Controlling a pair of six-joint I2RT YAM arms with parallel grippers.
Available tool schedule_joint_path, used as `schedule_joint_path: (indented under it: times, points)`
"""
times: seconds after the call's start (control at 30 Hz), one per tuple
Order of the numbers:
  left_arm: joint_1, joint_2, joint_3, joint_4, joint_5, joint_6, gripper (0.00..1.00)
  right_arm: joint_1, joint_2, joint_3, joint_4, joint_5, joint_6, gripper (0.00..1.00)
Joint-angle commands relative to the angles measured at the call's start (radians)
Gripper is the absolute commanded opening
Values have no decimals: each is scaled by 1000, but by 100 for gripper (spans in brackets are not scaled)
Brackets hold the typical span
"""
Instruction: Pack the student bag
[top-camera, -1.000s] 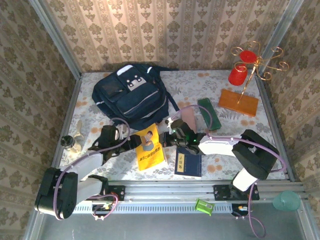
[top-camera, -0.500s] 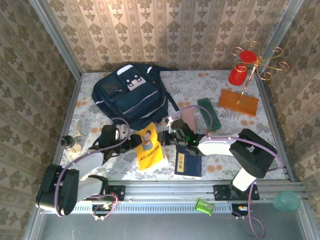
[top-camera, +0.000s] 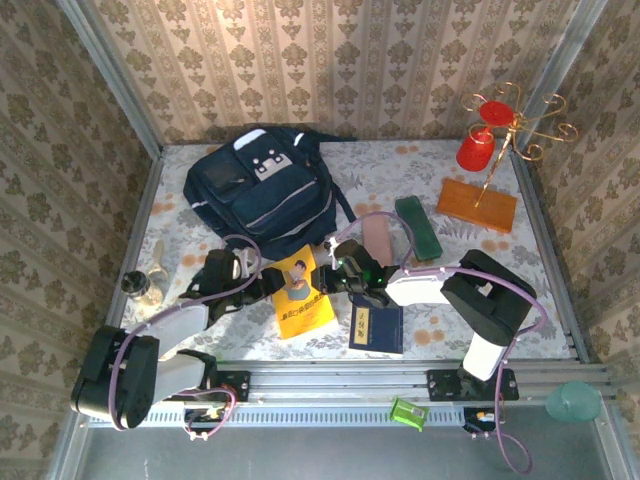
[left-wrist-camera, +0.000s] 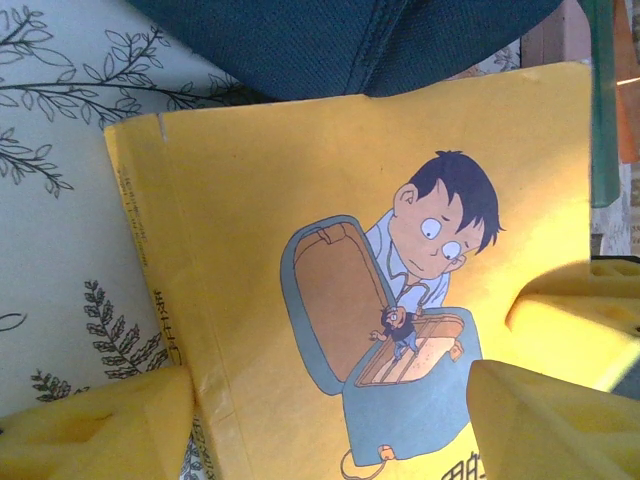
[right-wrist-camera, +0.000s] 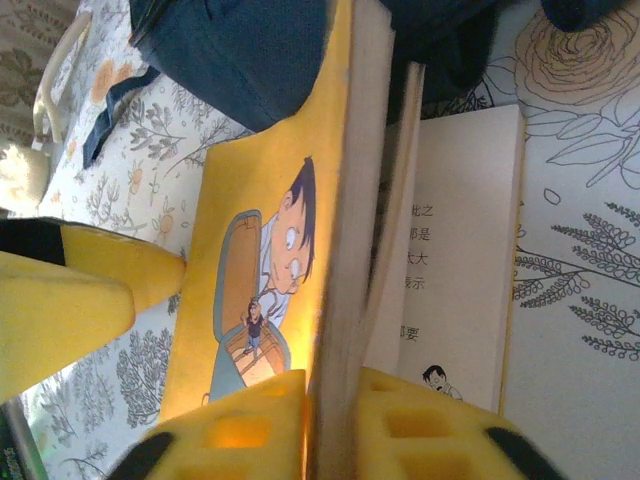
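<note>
The student bag (top-camera: 260, 190) is a large navy backpack lying at the back left of the table; its dark fabric also shows at the top of both wrist views (left-wrist-camera: 350, 40) (right-wrist-camera: 240, 50). A yellow book (top-camera: 302, 298) with a cartoon boy on the cover (left-wrist-camera: 300, 180) lies just in front of it. My left gripper (top-camera: 265, 285) (left-wrist-camera: 330, 420) is open, one pad beside the spine and the other over the cover. My right gripper (top-camera: 337, 275) (right-wrist-camera: 335, 430) is shut on the yellow book (right-wrist-camera: 260, 200), pinching the cover and a bundle of pages edge-on, so a white text page (right-wrist-camera: 460, 250) shows beside them.
A dark blue book (top-camera: 378, 325) lies right of the yellow one. A green case (top-camera: 417, 227), a pinkish flat item (top-camera: 378, 238) and an orange box (top-camera: 477, 204) lie at the back right by a gold stand with red cups (top-camera: 495, 130). A small jar (top-camera: 140, 285) stands at the left edge.
My right arm has swung its elbow left and forward while holding the book's edge. The left jaws have narrowed a little over the cover. The book has barely shifted.
</note>
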Motion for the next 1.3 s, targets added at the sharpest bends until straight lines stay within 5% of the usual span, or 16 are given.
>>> schedule_joint_path:
  times: [0.0, 0.13, 0.43, 0.93, 1.1, 1.27]
  points:
    - [-12, -30, -4, -29, 15, 17, 74, 17, -6, 23, -35, -12, -22, 7]
    - [34, -94, -15, -64, 2, 19, 79, 1, -107, 31, -58, -37, -16, 0]
    - [119, -221, -66, 122, 192, -106, 91, -5, -283, 17, 70, -134, 74, 0]
    - [123, -110, -49, 620, 385, -342, 100, -33, -378, 12, 225, -190, 192, 0]
    - [112, -29, -31, 812, 414, -451, 92, -34, -364, 19, 247, -184, 202, 0]
    - [113, -22, -19, 803, 399, -449, 68, -68, -362, 11, 149, -130, 160, 0]
